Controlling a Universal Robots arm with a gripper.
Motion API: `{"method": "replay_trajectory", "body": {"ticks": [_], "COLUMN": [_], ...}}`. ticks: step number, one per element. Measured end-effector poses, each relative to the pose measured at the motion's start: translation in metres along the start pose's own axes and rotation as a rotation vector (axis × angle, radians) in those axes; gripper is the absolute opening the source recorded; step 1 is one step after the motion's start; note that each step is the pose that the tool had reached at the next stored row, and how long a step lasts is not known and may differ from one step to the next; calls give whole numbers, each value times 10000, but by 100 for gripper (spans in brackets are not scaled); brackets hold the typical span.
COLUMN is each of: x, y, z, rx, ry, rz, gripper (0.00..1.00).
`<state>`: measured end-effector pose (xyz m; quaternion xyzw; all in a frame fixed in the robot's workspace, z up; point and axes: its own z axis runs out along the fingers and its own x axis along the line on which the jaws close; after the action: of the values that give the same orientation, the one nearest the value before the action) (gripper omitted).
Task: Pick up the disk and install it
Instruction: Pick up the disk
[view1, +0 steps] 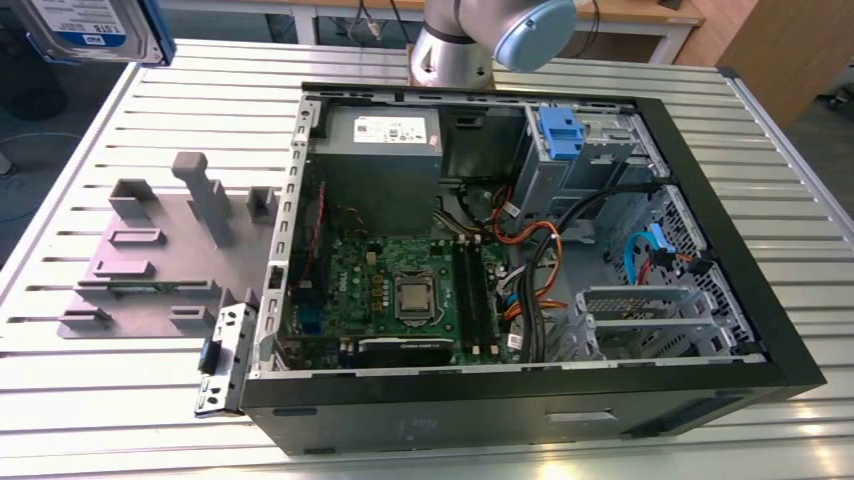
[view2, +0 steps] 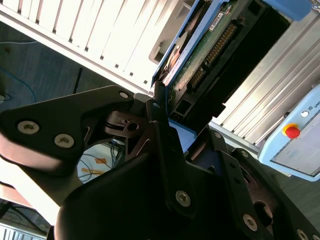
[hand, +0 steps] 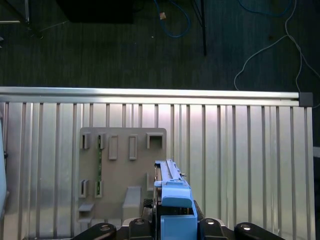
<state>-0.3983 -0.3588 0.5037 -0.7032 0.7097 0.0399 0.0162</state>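
The disk (view1: 94, 28), a silver hard drive with a white-and-blue label and a blue side bracket, hangs in the air over the table's far corner at the exterior view's left. In the second wrist view my gripper (view2: 182, 125) is shut on the disk (view2: 210, 45), whose green circuit board and connector face the camera. In the first wrist view the disk (hand: 170, 180) stands edge-on between the black fingers (hand: 210, 226), above the grey fixture plate (hand: 122, 170).
An open computer case (view1: 747, 300) lies on the slatted metal table (view1: 187, 90), with the motherboard, a grey power-supply box (view1: 380, 150) and a blue-latched drive bay (view1: 561, 135) inside. The grey fixture plate (view1: 147, 260) sits beside the case. A pendant with a red button (view2: 292, 131) hangs nearby.
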Motion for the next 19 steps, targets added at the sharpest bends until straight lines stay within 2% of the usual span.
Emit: {"method": "replay_trajectory", "body": {"ticks": [19], "x": [0], "y": [-50], "z": [-1], "rx": [1], "ry": [0], "rz": [0], "gripper": [37]}}
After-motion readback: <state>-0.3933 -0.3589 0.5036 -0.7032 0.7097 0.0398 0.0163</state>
